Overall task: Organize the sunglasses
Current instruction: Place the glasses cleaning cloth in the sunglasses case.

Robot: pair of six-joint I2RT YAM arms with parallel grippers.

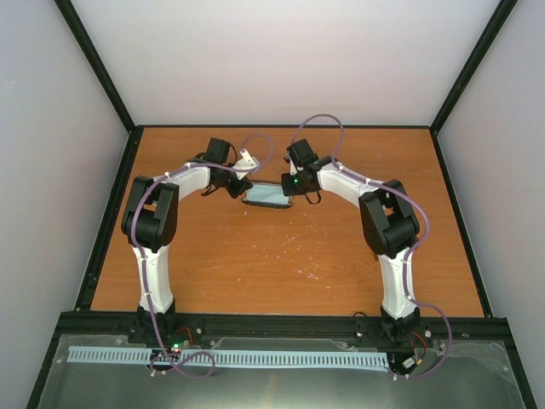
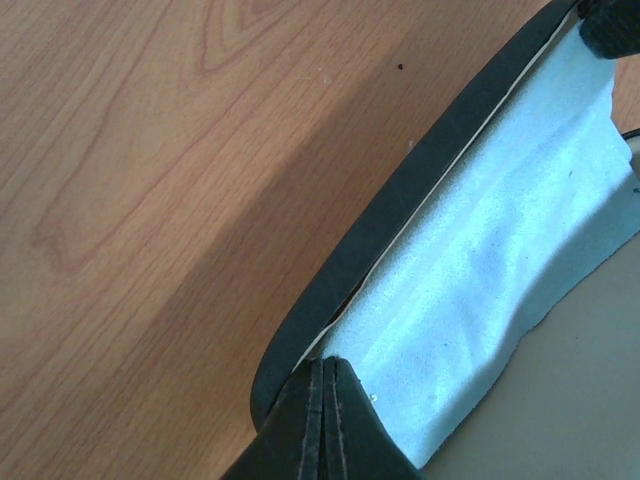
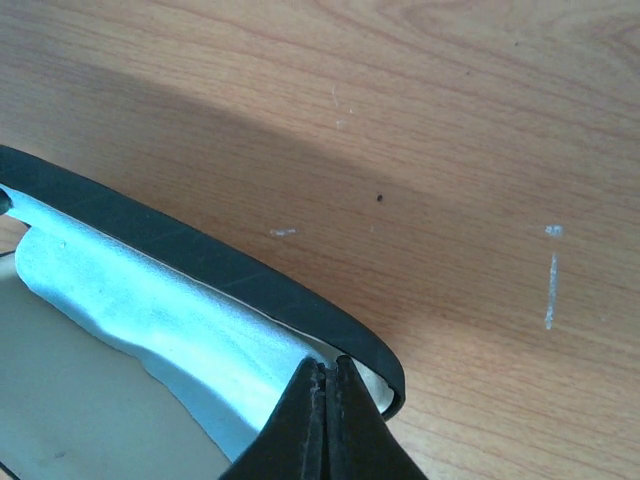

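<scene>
The black oblong case point(image 1: 266, 195) lies open at the middle back of the table between my two grippers. The pale blue cloth point(image 2: 500, 230) is spread inside it, against the black rim point(image 2: 400, 200). The sunglasses are hidden; I see no lens or frame. My left gripper point(image 2: 327, 362) is shut, with its tips at the case's left end, on the cloth's edge. My right gripper point(image 3: 327, 362) is shut, with its tips at the right end, just inside the rim point(image 3: 200, 255) beside the cloth point(image 3: 170, 310). The case's beige lining point(image 3: 80, 400) shows below the cloth.
The wooden table point(image 1: 281, 264) stretches to the near side, with small white scuffs point(image 3: 550, 290). Black frame rails point(image 1: 111, 213) and grey walls close it in on the left, right and back.
</scene>
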